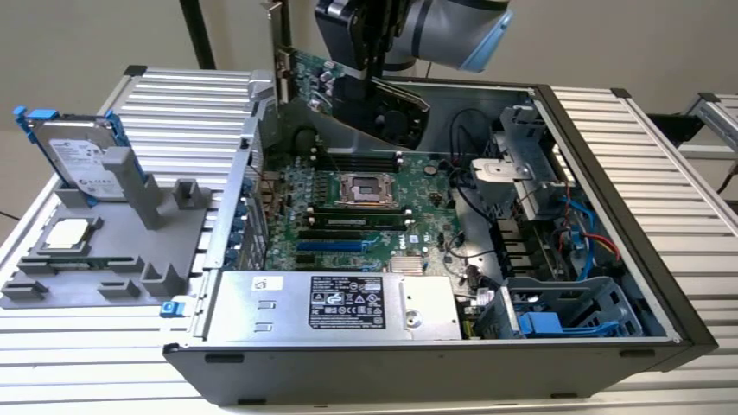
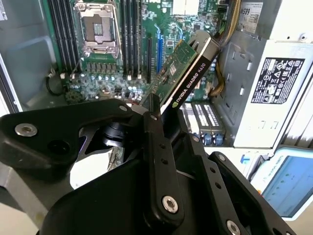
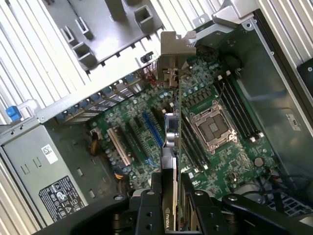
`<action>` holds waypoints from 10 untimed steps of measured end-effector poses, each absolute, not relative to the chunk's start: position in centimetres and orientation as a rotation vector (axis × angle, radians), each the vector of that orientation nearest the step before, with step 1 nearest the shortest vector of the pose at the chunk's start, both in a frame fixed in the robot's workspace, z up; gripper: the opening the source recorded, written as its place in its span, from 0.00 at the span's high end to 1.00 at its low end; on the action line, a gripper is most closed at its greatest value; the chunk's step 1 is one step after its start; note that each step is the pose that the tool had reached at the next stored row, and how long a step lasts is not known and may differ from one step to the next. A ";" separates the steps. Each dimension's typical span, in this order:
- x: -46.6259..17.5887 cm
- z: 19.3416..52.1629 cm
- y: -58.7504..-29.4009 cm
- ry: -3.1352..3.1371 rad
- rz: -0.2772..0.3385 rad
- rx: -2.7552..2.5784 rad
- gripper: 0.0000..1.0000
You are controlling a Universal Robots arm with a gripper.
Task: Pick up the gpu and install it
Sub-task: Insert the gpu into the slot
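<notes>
The gpu (image 1: 346, 91) is a green card with a black cooler and a silver bracket at one end. It hangs tilted above the far part of the open computer case, over the motherboard (image 1: 358, 207). My gripper (image 1: 369, 73) is shut on its upper edge. In the second wrist view the gpu (image 2: 188, 68) slants away from the gripper (image 2: 155, 111) toward the board's slots. The first wrist view has the gpu (image 3: 171, 63) edge-on, its bracket toward the case's rear wall, above the blue slot (image 3: 152, 129) and held by the gripper (image 3: 168, 188).
A silver power supply (image 1: 334, 303) fills the case's near side. A drive cage (image 1: 565, 311) with cables stands at the exterior view's right. Left of the case, a grey fixture (image 1: 104, 259) carries a hard drive with blue rails (image 1: 81, 160) and a square CPU chip (image 1: 64, 235).
</notes>
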State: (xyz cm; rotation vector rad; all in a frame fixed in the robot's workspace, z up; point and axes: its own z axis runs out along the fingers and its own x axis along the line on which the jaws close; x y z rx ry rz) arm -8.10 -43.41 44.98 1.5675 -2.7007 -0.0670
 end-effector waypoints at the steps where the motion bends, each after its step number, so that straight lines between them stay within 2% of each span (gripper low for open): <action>1: -8.1 45.0 -43.4 -2.698 -0.067 1.571 1.00; 10: -8.1 45.0 -43.4 -2.694 -0.067 1.579 1.00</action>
